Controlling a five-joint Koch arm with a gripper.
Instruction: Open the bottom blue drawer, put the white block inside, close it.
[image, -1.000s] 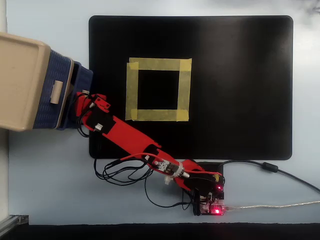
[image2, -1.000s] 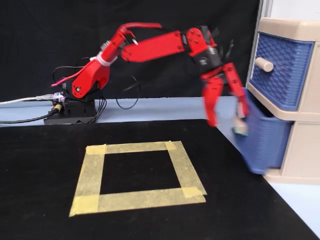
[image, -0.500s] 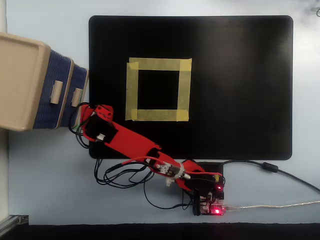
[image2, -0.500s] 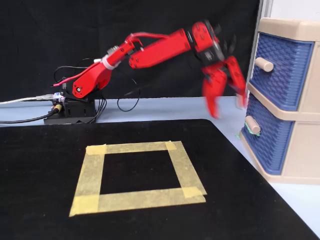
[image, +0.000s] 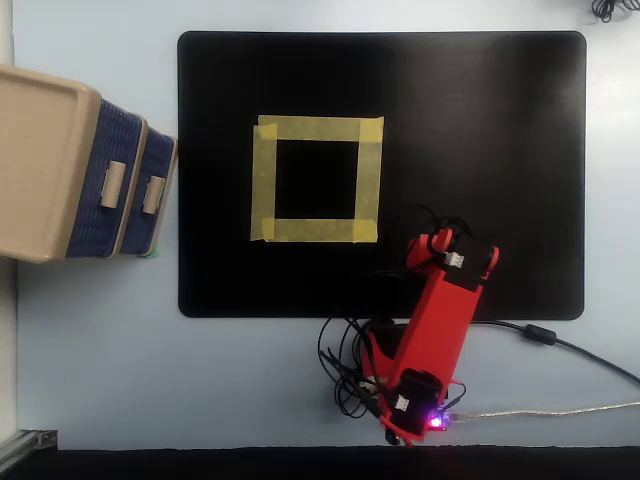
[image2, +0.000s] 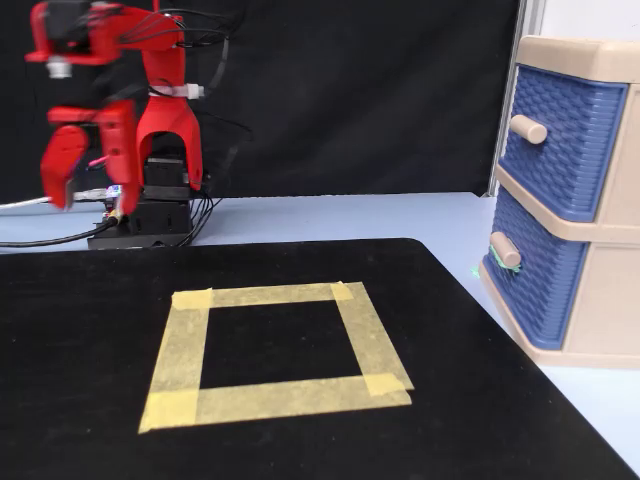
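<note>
So the red arm (image: 432, 330) is folded up at its base, and the end effector (image2: 62, 170) hangs in the air at the far left of the fixed view, over the back edge of the black mat (image2: 90, 360). It's blurry there but I get two red jaws with a gap between them, so it looks at least partly spread. Nothing visible in it.

The bottom blue drawer (image2: 535, 285) is way across the scene from the end effector, low in the beige cabinet (image2: 610, 300) on the right side of the fixed view. It looks pushed in, or nearly, with its little beige handle (image2: 505, 249) sticking out. From overhead its front (image: 158, 195) sits a bit further out toward the mat than the upper blue drawer (image: 105, 185), and the cabinet is just beside the mat's left edge.

The white block doesn't show up in either view. The drawer's inside is hidden. There's a tiny green bit at the drawer's lower corner (image2: 478, 270) that I can't identify. The cabinet is cut off at the frame edge in both views.

The mat lies on a pale blue tabletop (image: 100, 350) and has a square of yellow masking tape (image: 316, 179) on it, empty in the middle. Black curtain (image2: 350, 90) behind the arm, cables (image: 560, 345) trailing off its base.
</note>
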